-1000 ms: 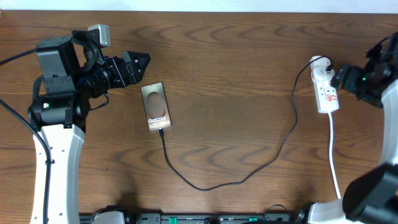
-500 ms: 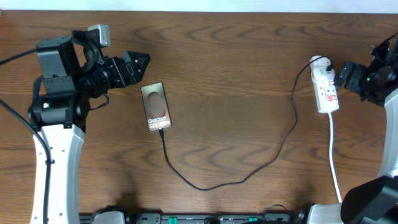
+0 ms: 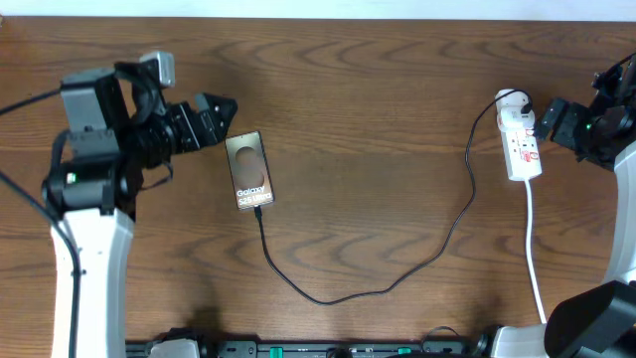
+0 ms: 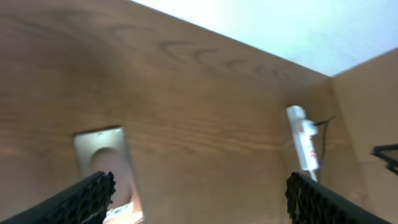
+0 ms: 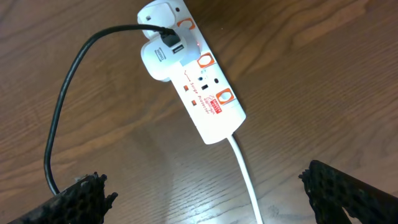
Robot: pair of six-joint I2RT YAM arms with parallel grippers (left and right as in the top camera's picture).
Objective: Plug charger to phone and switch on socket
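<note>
Now we see both pairs of fingers spread wide, holding nothing: left gripper [image 3: 225, 116] beside the phone [image 3: 248, 170], right gripper [image 3: 549, 121] beside the socket [image 3: 520, 145] (a white adapter [image 5: 163, 59] plugged in), and the charger [image 3: 397, 282] reaching the phone's lower edge.

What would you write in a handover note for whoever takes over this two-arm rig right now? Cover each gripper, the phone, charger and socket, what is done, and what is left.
Left gripper: open, empty, close to the phone's upper left corner in the overhead view.
Right gripper: open, empty, just right of the socket.
Charger: runs from the adapter in the socket to the phone's near edge.
Done: the tip appears plugged in.
Left: check that the socket is switched on; the pictures do not settle it.
</note>
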